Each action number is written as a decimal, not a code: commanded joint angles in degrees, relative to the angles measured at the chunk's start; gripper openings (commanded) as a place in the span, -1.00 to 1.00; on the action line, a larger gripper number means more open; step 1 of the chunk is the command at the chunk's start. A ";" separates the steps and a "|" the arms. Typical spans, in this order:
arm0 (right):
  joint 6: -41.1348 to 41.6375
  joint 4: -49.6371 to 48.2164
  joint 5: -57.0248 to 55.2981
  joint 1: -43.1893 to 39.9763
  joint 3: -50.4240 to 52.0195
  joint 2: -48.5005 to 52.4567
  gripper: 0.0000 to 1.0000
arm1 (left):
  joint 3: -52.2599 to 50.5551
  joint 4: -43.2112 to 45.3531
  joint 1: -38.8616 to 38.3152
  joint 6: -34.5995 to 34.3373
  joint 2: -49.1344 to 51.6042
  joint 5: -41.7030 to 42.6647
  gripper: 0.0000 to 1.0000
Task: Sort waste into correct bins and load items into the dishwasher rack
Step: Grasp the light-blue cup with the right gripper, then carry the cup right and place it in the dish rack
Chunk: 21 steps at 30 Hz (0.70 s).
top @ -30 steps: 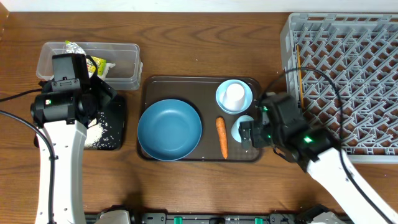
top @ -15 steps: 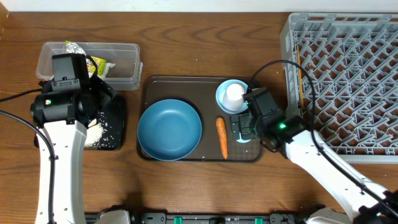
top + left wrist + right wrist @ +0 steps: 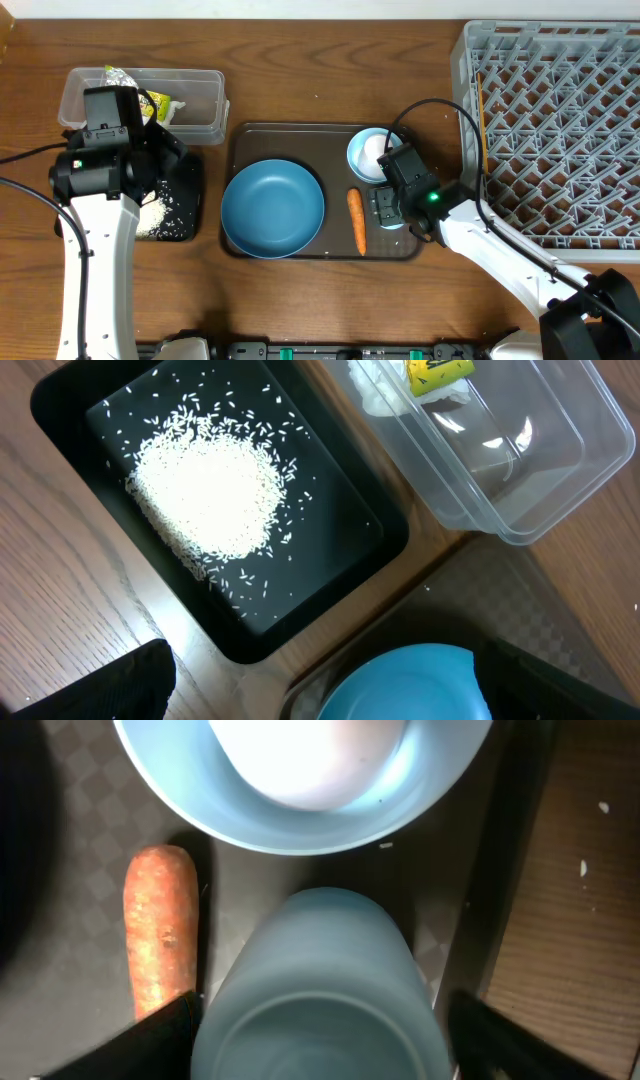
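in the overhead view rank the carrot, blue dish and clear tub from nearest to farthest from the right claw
From the right claw:
1. Carrot: just to its left, on the brown tray.
2. Dish: beyond the carrot, at the tray's left end.
3. Tub: off the tray, far left and toward the back of the table.

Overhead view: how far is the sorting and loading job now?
Done: rice lies in the black tray, wrapper in the clear tub. In hand: the right tool straddles the pale-blue cup on the brown tray. To do: carrot, dark-blue dish, bowl with white cup; the rack shows no dishes.
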<state>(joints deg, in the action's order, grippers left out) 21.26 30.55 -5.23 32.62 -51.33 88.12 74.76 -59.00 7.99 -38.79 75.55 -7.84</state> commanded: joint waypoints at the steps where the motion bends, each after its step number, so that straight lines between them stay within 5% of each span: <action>1: 0.61 0.07 -0.66 0.46 -1.07 -0.04 0.25 | 0.48 -0.31 0.02 0.33 0.15 -0.28 0.96; 4: 1.14 0.24 0.00 0.46 -1.09 -0.15 0.11 | 0.48 -0.31 0.02 0.33 0.15 -0.28 0.96; 14: 1.31 9.73 -1.09 -1.07 -8.85 -7.21 0.08 | 0.48 -0.31 0.02 0.33 0.15 -0.28 0.96; 21: -3.50 18.56 -3.52 -11.41 -20.68 -14.73 0.11 | 0.48 -0.31 0.02 0.33 0.15 -0.28 0.96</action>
<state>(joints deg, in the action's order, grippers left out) 20.34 47.94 -5.63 25.56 -68.38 75.96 74.76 -59.02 7.99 -38.79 75.55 -7.84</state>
